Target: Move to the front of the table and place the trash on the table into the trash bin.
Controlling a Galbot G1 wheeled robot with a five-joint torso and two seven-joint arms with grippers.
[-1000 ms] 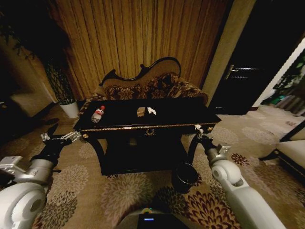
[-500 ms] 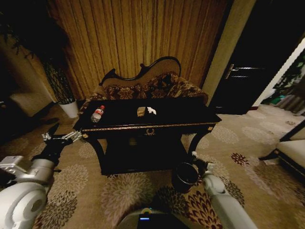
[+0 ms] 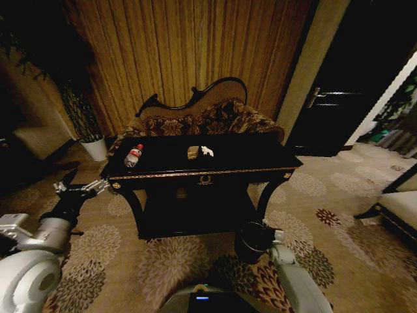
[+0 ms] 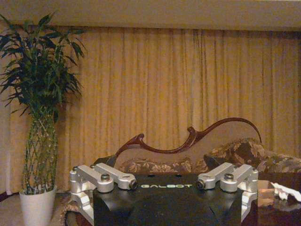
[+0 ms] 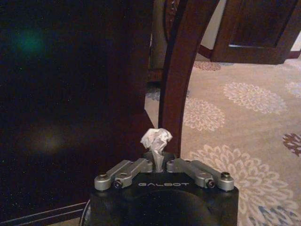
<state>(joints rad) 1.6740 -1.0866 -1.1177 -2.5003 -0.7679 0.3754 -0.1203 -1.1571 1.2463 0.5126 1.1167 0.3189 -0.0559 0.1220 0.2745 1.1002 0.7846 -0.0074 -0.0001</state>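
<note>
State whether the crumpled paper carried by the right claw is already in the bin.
Not in: the right claw holds the crumpled paper pinched, beside the trash bin.

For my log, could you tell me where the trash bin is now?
In the head view, the trash bin stands on the carpet by the table's front right leg, the right gripper beside its rim.
</note>
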